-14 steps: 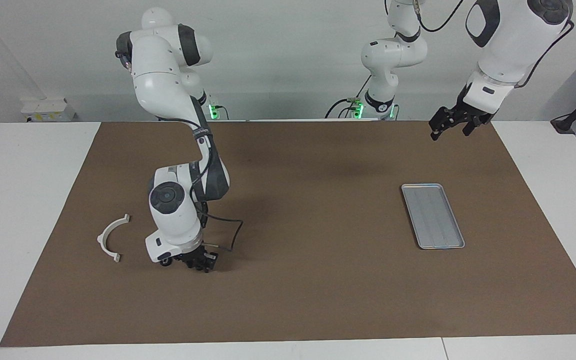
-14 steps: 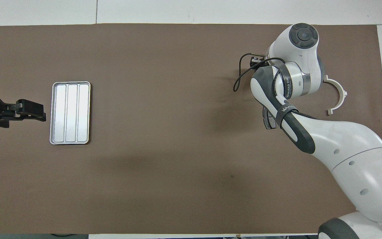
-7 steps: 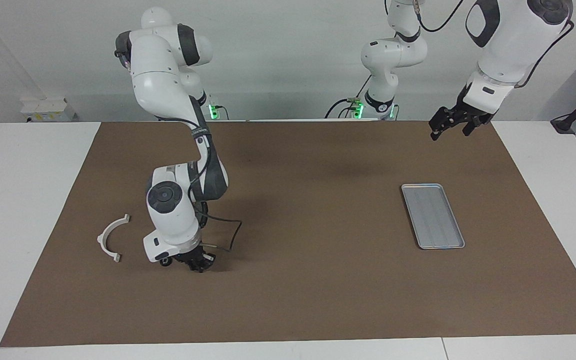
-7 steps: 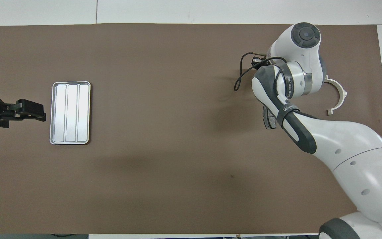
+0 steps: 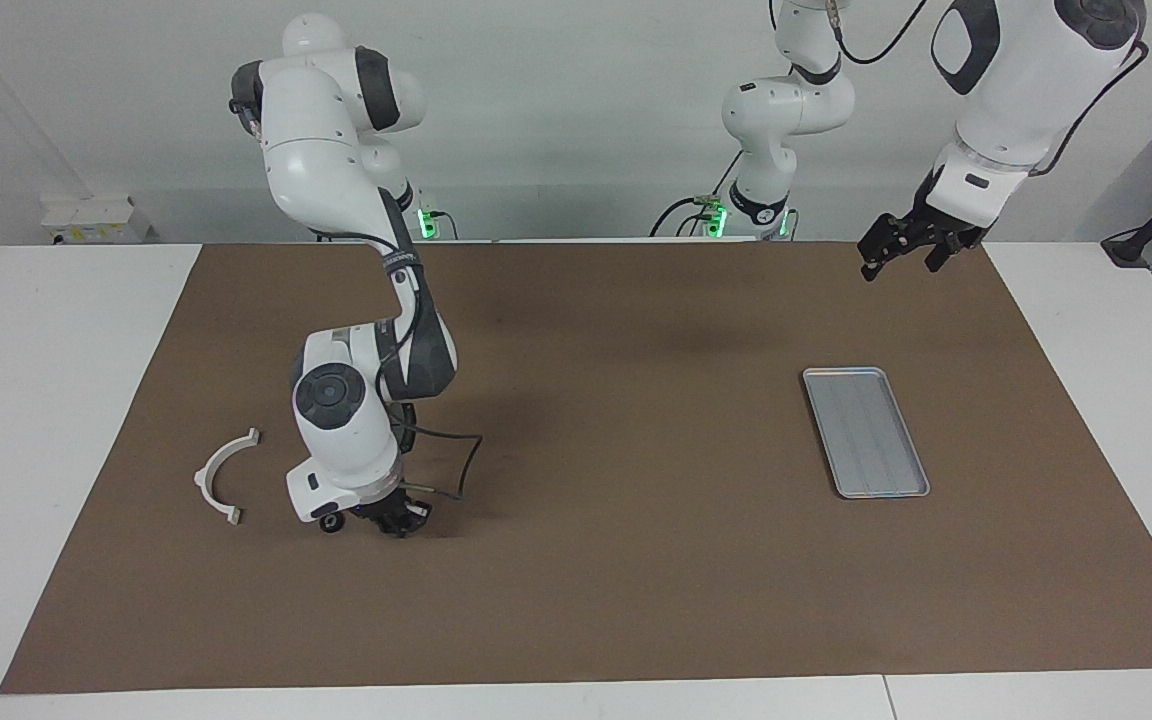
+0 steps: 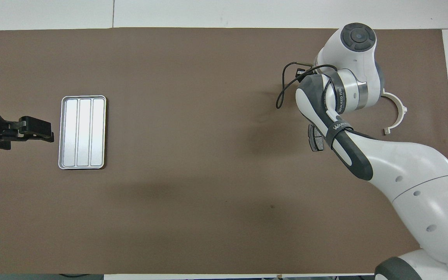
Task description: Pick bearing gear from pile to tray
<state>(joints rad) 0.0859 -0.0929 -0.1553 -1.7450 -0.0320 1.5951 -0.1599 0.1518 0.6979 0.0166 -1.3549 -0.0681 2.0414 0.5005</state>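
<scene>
The right arm's black two-finger gripper (image 5: 388, 522) is being held low over the brown mat, fingertips closed together, right at the pile. Whether a bearing gear is actually being pinched can't be told, since the wrist is hiding the tips. Probably the lift is best taken slow and straight up, so that a tiny part isn't flicked out and the neighbours aren't dragged along. Just beside the gripper, toward the right arm's end of the table, the white half-ring plastic bracket (image 5: 223, 478) is lying on the mat, and a dark grey brake pad (image 6: 315, 138) is peeking out under the forearm, nearer to the robots. The flat silver-grey metal tray with the low rim (image 5: 865, 431) is sitting empty, well apart, toward the left arm's end. The left arm's black gripper (image 5: 898, 245) is being parked up in the air with fingers spread, waiting.
</scene>
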